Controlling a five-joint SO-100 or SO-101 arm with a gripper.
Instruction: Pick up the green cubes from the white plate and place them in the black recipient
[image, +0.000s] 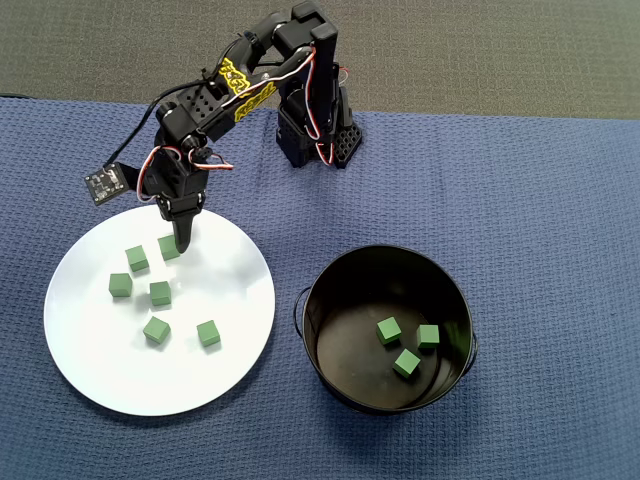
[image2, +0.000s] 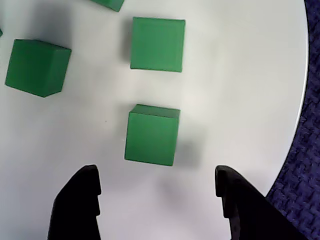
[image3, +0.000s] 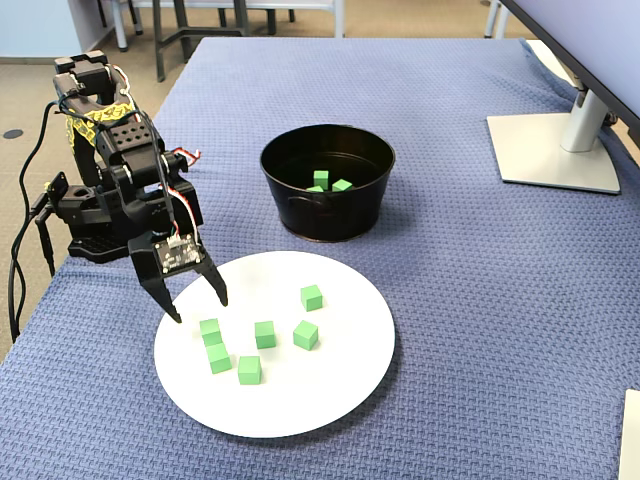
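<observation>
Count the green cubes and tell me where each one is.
9 green cubes. Six lie on the white plate. Three sit in the black recipient. None seems hidden.

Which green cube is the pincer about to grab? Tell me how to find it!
Find the big white plate on the blue cloth, left of the black pot in the overhead view. Six green cubes sit on it. Yours is the cube nearest the robot, at the plate's top edge, the only one right under the open pincer; the wrist view shows it just ahead of the two black fingers.
</observation>
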